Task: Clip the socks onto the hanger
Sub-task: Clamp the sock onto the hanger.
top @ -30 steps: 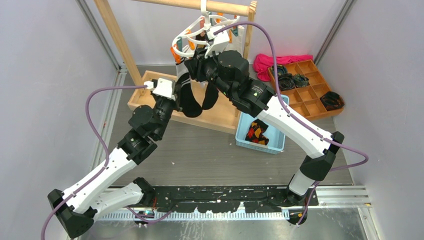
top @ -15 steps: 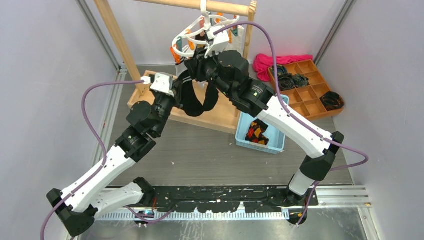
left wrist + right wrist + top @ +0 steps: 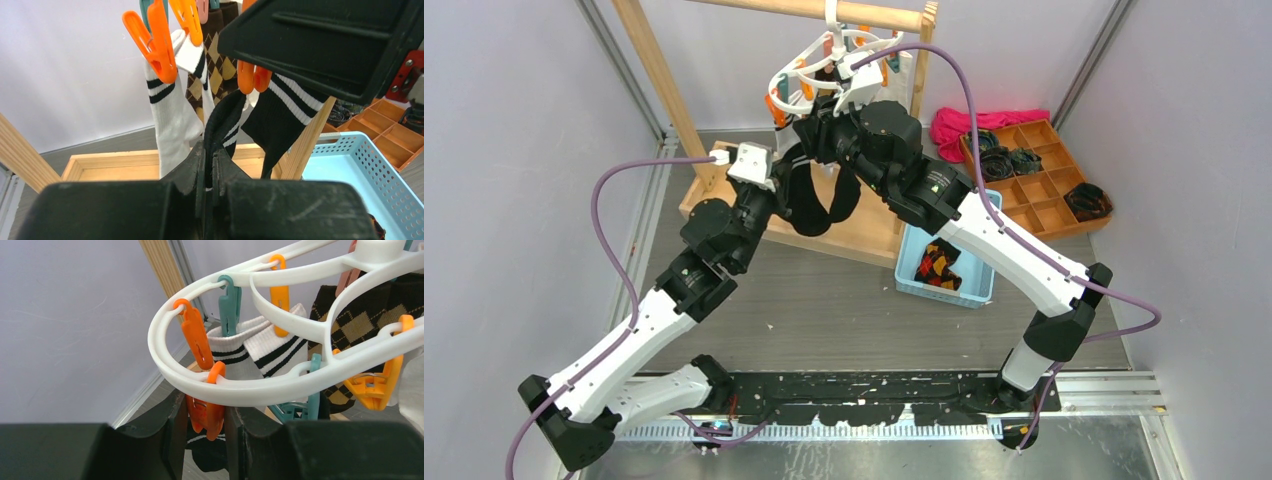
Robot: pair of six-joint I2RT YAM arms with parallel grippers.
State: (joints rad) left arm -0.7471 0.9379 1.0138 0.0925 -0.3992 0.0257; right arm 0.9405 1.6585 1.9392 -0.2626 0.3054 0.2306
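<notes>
Grey booth walls close in a wooden rack [image 3: 656, 70], and from its top bar hangs the hanger [image 3: 809, 62], a white ring with orange and teal clips. One of the socks [image 3: 282, 107] hangs cuff-up just below an orange clip [image 3: 248, 77], next to the white socks [image 3: 172, 112] and an argyle sock [image 3: 220, 60] already pegged there. Whether that clip actually bites it I cannot tell, since the other arm's body hides the top. The second black sock [image 3: 223, 117] is pinched near its striped cuff by the left gripper [image 3: 208, 155]. Its fingers are pressed tight on the fabric, and it holds the cuff up toward the ring, so the edge looks ready to be fed into a clip. The right gripper [image 3: 205, 406] straddles an orange clip on the ring's near rim with its jaws clamped against the clip's sides (most likely squeezing it so the mouth gapes). Black striped fabric shows just beneath. Down on the table to the right sits a blue basket [image 3: 906, 262].
</notes>
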